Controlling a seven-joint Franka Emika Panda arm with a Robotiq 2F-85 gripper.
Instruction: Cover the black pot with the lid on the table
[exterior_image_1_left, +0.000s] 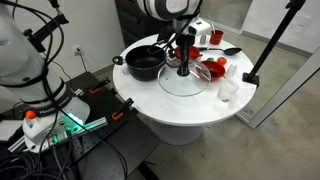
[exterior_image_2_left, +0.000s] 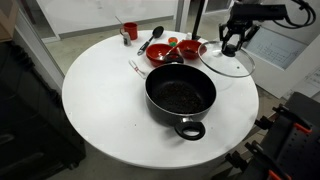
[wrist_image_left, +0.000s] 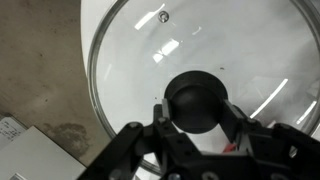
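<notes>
The black pot stands open and empty on the round white table. The glass lid is held up in the air, about level. My gripper comes down from above, and its two fingers press on both sides of the lid's black knob. The lid no longer rests on the table.
Two red bowls, a black ladle and a red cup sit behind the pot. A clear cup stands near the lid. A black stand rises beside the table.
</notes>
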